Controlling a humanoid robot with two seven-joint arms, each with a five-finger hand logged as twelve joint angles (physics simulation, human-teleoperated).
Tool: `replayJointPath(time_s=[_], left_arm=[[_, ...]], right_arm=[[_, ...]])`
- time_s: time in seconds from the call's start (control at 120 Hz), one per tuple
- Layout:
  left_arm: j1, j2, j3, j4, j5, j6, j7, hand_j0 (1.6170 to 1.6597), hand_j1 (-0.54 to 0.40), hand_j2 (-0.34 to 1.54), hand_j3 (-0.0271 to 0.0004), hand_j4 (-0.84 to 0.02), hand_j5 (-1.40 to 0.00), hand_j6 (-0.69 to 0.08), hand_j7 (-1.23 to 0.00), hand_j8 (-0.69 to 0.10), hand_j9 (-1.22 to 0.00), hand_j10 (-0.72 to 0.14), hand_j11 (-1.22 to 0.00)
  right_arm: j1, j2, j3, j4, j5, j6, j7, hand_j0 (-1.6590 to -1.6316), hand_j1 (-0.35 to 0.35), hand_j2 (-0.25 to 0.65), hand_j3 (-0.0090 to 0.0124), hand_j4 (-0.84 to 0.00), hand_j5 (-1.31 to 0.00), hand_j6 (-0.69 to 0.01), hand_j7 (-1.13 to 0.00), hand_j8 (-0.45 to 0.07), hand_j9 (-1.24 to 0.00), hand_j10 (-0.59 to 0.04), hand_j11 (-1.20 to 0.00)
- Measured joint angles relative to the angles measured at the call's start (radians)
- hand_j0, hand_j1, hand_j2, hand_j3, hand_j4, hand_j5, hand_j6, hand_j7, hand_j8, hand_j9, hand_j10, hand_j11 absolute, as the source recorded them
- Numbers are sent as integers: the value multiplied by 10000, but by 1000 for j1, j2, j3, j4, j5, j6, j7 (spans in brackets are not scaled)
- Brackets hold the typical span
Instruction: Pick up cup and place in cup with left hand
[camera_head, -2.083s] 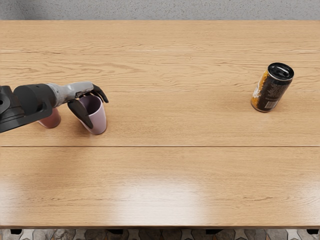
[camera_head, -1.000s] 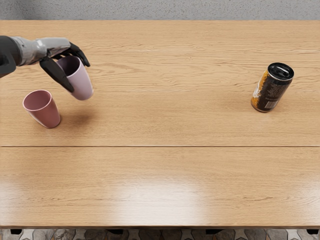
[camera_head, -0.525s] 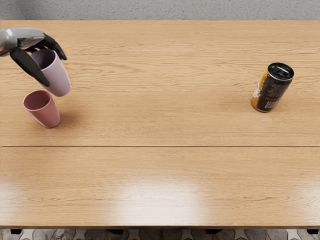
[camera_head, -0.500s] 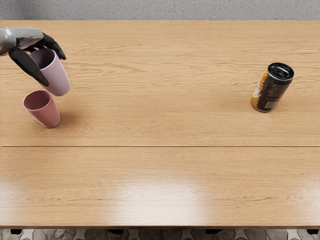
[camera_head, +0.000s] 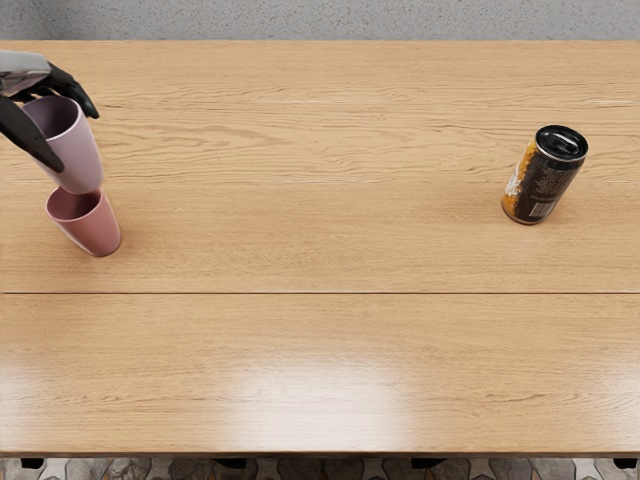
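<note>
Lilac cup (camera_head: 77, 150): off the table (camera_head: 330, 240), its base overlapping the far part of the pink cup's rim in our view; we cannot tell whether it has entered the mouth or hangs just above or behind it. Pink cup (camera_head: 90, 228), our landmark: on the table, mouth up. Left hand (camera_head: 45, 78): above and beyond the pink cup, partly cut off by the picture edge, fingers and thumb closed partway round the lilac cup near its rim. Can (camera_head: 545, 175): well apart to the right of the pink cup. We judge alignment to be the step in hand. Main risk: lowering while the base sits too far back would catch the pink cup's rim and tip or push it. Releasing early could drop the lilac cup askew; a thumb riding low could jam against the pink cup's rim.
</note>
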Motion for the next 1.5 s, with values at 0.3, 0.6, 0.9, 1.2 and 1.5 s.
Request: replayJointPath(time_s=[0.3,0.6,0.9,1.2,1.5], left_arm=[[9,17,6,0,0,-4,0,16557,-1355,1132,0,-5118,-6406,-2893,-6505,-2519,-6360,-3221,-6605],[14,16,13,0,1,-5,0,16553,-1336,1036,0,-5250,-6545,-2850,-6689,-2444,-6543,-3165,-6760],[34,11,13,4,2,-2,0,16552,-1505,1078,0,-5415,-6818,-2563,-6953,-2179,-6802,-2859,-7003],[36,-6,15,38,3,-2,1,16548,-1553,990,0,-5610,-7160,-2462,-7283,-1993,-7051,-2707,-7171],[36,-35,22,68,4,0,1,16542,-1690,984,0,-5381,-7641,-2298,-7781,-1733,-7403,-2542,-7411]], right_arm=[[0,0,1,1,0,0,0,-16581,-3491,1,0,-1,0,-2,0,-1,0,0,0],[0,0,0,1,0,0,0,-16581,-3491,1,0,-1,0,-2,0,-1,0,0,0],[0,0,0,1,0,-1,0,-16581,-3491,2,0,-1,0,-2,0,-1,0,1,0],[0,0,0,1,-1,-1,0,-16581,-3491,2,0,-1,0,-1,0,0,0,1,0],[0,0,0,0,-1,-1,0,-16581,-3491,2,0,0,0,-1,0,0,0,1,0]])
